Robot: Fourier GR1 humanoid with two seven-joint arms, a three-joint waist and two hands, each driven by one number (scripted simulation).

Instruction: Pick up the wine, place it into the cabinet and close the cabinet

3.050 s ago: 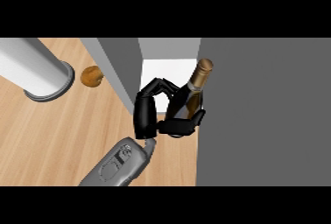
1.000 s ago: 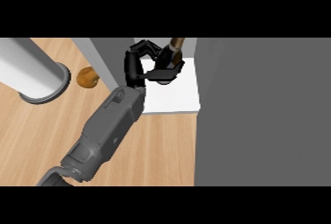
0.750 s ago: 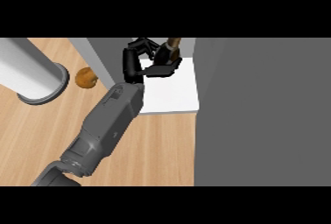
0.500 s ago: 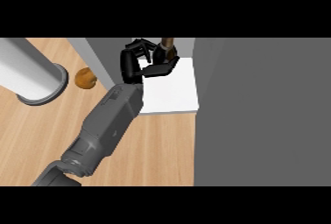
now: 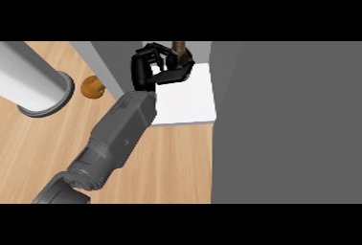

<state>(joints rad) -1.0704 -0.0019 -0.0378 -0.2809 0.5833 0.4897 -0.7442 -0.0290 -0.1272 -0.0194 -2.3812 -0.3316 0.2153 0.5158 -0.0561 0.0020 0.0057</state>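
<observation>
Only the brown neck and part of the dark body of the wine bottle point(image 5: 179, 47) show, at the back of the cabinet's white floor point(image 5: 189, 103); the rest is hidden behind my left hand point(image 5: 157, 67). That hand's black fingers and thumb are curled round the bottle. Its grey forearm runs in from the lower left across the counter. The bottle stands about upright inside the cabinet opening. My right hand does not show.
A large grey cabinet panel point(image 5: 283, 119) fills the right side, right beside the opening. A grey wall point(image 5: 113, 60) borders the opening on the left. On the wooden counter point(image 5: 176, 162) stand a tall grey cylinder point(image 5: 32, 81) and a small brown round object point(image 5: 92, 87).
My left hand has carried the bottle from the counter's edge deep into the cabinet. Over the last second it has crept slightly further back and left.
</observation>
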